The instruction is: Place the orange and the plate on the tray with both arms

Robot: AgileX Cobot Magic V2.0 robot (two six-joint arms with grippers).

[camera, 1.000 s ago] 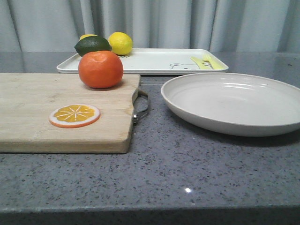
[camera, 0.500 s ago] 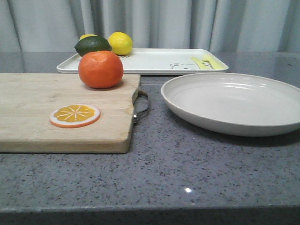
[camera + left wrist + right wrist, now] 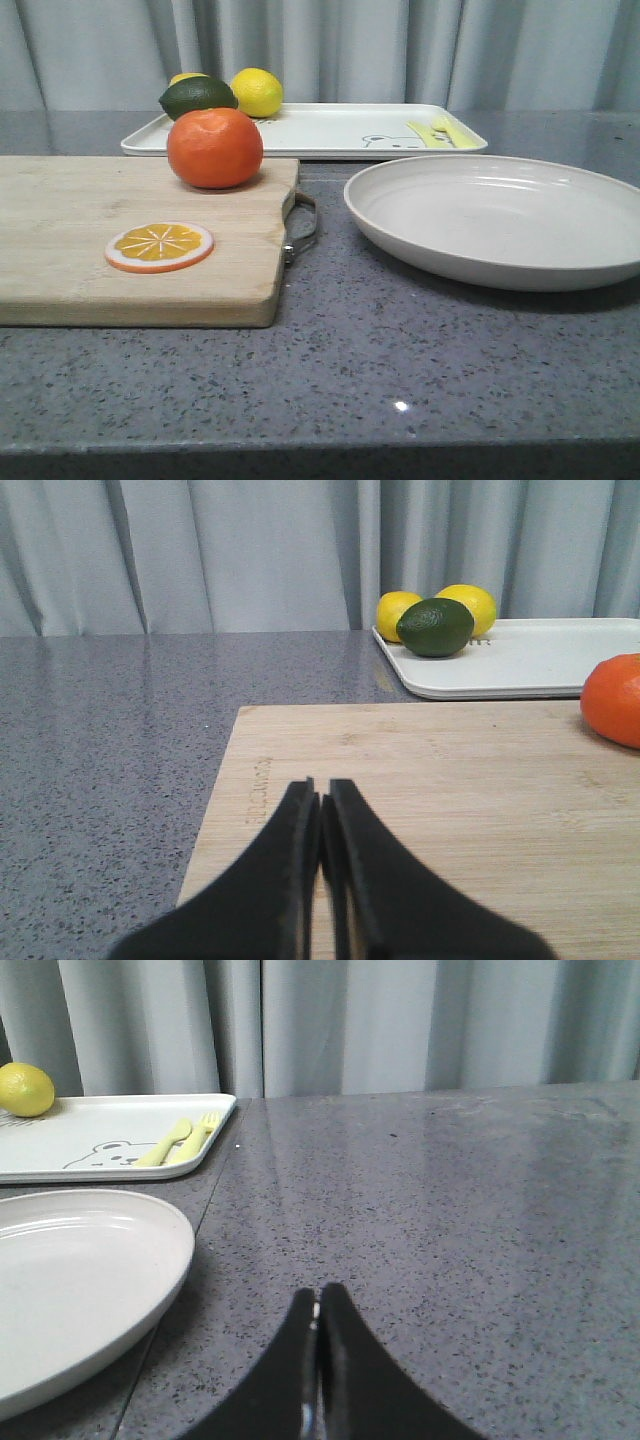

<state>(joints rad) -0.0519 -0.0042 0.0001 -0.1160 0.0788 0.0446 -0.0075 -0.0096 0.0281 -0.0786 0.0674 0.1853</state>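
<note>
The orange stands on the far right part of the wooden cutting board; it shows at the edge of the left wrist view. The plate lies on the counter right of the board, also in the right wrist view. The white tray lies behind both, also in the wrist views. My left gripper is shut and empty over the board, left of the orange. My right gripper is shut and empty over the counter, right of the plate. Neither gripper shows in the front view.
On the tray's left end lie a dark green avocado and two yellow lemons. An orange slice disc lies on the board. The board has a metal handle toward the plate. Grey curtains hang behind the counter.
</note>
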